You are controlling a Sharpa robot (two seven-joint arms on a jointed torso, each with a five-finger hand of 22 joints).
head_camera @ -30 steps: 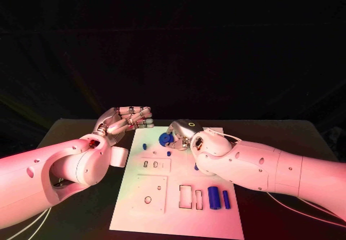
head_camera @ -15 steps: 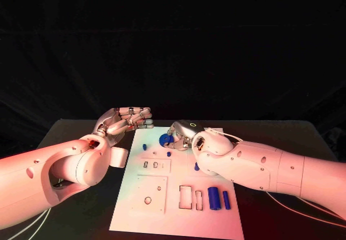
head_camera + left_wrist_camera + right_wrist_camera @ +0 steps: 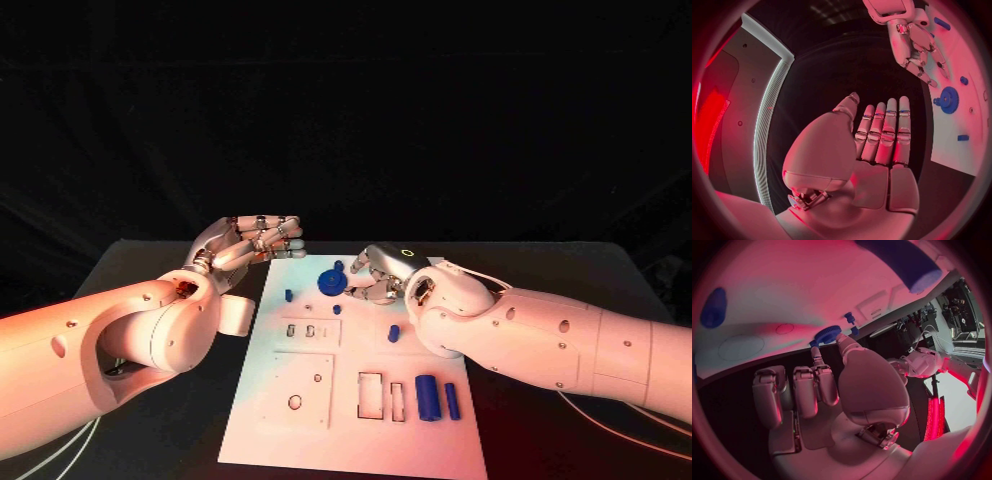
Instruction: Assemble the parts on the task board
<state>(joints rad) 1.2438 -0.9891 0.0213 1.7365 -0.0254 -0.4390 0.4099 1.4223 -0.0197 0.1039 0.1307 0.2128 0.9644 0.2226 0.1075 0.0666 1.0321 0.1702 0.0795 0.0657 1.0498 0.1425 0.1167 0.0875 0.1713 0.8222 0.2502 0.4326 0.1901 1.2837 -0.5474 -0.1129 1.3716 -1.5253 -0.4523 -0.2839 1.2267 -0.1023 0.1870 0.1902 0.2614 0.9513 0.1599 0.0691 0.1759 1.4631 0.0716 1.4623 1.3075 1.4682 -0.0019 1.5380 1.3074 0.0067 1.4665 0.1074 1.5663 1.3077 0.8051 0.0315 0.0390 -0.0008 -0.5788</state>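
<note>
A: Now that your right hand (image 3: pixel 378 274) has backed off the blue gear (image 3: pixel 332 281), is it seated?
B: Looks so, upper task board (image 3: pixel 289 425). Fingers curled, empty. Left hand (image 3: pixel 248 242) curled, idle.

Counter (image 3: pixel 159 265): black, dark surface around and beneath the white plate.
Backdrop (image 3: pixel 346 110): black cloth hanging behind the counter's far edge.
</note>
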